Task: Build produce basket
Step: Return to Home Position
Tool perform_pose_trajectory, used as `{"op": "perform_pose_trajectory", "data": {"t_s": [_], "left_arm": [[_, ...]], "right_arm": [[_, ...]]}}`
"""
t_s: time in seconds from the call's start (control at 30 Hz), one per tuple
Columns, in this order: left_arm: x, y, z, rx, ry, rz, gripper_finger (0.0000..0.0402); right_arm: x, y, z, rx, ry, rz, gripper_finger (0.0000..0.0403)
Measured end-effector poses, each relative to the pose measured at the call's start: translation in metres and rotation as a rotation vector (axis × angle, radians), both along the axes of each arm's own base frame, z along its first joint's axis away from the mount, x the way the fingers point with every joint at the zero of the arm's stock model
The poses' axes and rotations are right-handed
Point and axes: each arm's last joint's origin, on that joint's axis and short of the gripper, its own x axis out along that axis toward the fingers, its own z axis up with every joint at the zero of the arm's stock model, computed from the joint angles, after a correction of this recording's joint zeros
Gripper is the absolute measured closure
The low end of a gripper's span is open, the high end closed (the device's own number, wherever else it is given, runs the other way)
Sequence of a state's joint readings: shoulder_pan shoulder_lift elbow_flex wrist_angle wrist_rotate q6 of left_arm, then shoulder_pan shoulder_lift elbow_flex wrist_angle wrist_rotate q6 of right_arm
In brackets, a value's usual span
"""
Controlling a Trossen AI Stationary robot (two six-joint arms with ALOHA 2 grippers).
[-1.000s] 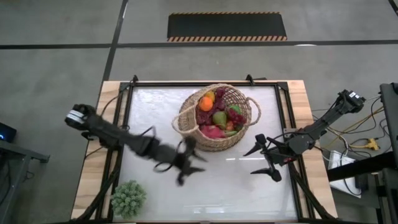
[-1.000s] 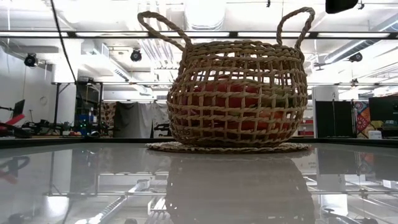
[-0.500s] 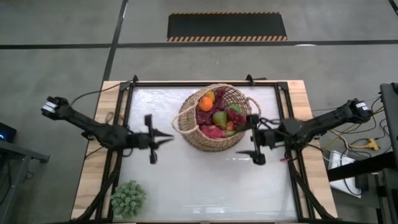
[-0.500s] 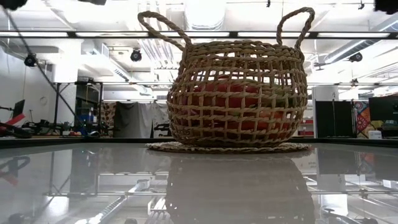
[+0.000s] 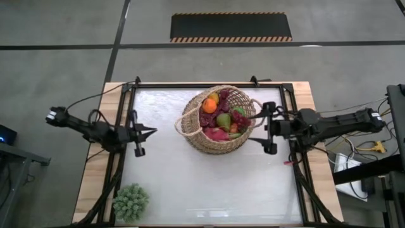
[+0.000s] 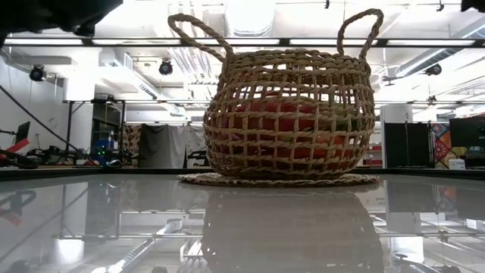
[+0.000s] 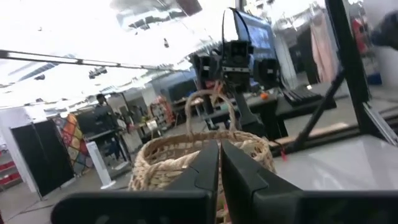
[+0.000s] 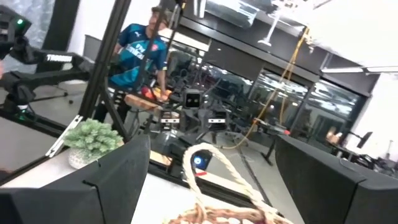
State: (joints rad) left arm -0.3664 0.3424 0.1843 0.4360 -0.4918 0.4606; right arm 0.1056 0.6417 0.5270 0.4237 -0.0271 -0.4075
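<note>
the round tan woven wicker basket (image 5: 188, 130) sits toward the back of the glossy white tabletop (image 5: 209, 183), holding the colourful toy produce (image 5: 218, 119). the right tool (image 5: 252, 129) hangs spread wide just beside its right handle. the left tool (image 5: 152, 132), fingers pressed together, points at the basket from its left, apart from it.

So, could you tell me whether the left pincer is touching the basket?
Apart: the high view shows bare table between the left pincer and the basket.
</note>
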Motion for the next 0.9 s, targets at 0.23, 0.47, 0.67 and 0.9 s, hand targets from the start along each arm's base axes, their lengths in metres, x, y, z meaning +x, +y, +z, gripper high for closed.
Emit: {"op": "perform_pose_trajectory", "data": {"t_s": [0.23, 0.47, 0.67, 0.9], "left_arm": [[-0.015, 0.006, -0.023, -0.037, -0.059, 0.014, 0.0401], [-0.021, 0.010, -0.040, -0.080, -0.067, 0.053, 0.0402], [-0.020, 0.010, -0.043, -0.101, -0.044, 0.047, 0.0401], [-0.018, 0.009, -0.046, -0.104, -0.012, 0.045, 0.0401]], "right_arm": [[-0.043, -0.008, 0.007, 0.013, -0.080, -0.027, 0.0076], [-0.079, -0.012, -0.004, 0.025, -0.188, -0.040, 0.0076], [-0.097, -0.014, -0.022, 0.029, -0.261, -0.043, 0.0076], [-0.105, -0.014, -0.051, -0.008, -0.420, -0.069, 0.0076]]}}
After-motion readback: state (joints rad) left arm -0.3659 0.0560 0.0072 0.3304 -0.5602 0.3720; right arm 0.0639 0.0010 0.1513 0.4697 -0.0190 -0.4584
